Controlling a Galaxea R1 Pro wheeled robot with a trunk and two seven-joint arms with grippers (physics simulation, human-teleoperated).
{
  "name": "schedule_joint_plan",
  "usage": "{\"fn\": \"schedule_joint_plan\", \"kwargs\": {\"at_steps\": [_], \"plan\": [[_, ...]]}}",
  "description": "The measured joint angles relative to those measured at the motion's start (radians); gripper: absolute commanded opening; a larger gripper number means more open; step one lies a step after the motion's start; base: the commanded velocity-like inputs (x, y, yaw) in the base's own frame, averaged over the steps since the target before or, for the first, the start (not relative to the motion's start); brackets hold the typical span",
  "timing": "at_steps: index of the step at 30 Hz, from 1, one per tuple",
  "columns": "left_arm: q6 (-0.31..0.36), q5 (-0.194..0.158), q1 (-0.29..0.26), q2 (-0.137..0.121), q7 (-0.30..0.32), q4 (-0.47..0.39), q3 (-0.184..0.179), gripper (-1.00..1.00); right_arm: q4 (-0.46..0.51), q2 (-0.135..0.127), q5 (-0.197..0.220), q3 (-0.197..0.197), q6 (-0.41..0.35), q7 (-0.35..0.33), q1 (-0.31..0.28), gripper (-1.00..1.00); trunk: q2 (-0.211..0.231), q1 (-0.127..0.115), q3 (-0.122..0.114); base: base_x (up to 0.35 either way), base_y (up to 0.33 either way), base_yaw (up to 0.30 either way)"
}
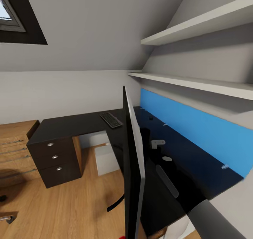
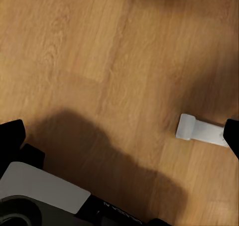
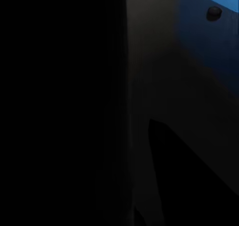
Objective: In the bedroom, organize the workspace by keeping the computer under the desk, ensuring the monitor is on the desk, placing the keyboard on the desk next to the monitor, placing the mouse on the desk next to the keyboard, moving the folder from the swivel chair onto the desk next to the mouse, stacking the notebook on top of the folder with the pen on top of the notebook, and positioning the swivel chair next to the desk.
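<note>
The monitor stands edge-on close in front of me, lifted over the front edge of the black desk, its curved base out over the floor. My right arm reaches to the back of the screen and holds it; the monitor's black surface sits close against the wrist camera and hides the fingers. The keyboard lies on the desk's corner. A small dark mouse rests by the blue panel. The computer stands under the desk. My left gripper hangs open above the floor.
A drawer unit with silver knobs closes the desk's left end, and a light-wood dresser stands beside it. Two white shelves and a long blue wall panel run above the desk. A chrome chair leg lies on the floor.
</note>
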State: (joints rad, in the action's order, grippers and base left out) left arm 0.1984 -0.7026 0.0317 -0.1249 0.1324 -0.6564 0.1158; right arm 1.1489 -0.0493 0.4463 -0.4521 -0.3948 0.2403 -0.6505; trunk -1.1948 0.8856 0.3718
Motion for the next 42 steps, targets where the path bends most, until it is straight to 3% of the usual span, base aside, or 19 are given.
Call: {"fn": "schedule_joint_plan", "kwargs": {"at_steps": [25, 29, 31, 32, 42], "plan": [[-0.001, 0.000, 0.004, -0.001, 0.002, 0.001, 0.003, 1.00, -0.005, 0.000, -0.001, 0.000, -0.001, -0.001, 0.000, -1.00, 0.000, 0.000, 0.000, 0.000, -0.337, 0.273], [-0.038, -0.002, 0.095, 0.003, 0.010, -0.045, 0.031, 1.00, -0.005, -0.003, -0.001, 0.001, -0.002, -0.003, 0.000, -1.00, 0.000, 0.000, 0.001, 0.000, -0.337, 0.203], [-0.064, -0.001, 0.180, 0.012, 0.009, -0.122, 0.060, 1.00, -0.005, -0.006, -0.001, 0.000, -0.002, -0.004, 0.000, -1.00, 0.000, 0.000, 0.001, 0.000, -0.337, 0.050], [-0.108, 0.000, 0.254, 0.038, 0.005, -0.178, 0.097, 1.00, -0.005, -0.009, 0.001, 0.001, -0.001, -0.007, 0.000, -1.00, 0.000, 0.000, 0.001, 0.000, -0.337, 0.012], [-0.123, 0.000, 0.274, 0.052, 0.006, -0.191, 0.130, 1.00, -0.004, -0.006, -0.005, -0.002, -0.002, -0.007, 0.000, -1.00, 0.000, 0.000, 0.001, 0.000, -0.337, 0.003]]}}
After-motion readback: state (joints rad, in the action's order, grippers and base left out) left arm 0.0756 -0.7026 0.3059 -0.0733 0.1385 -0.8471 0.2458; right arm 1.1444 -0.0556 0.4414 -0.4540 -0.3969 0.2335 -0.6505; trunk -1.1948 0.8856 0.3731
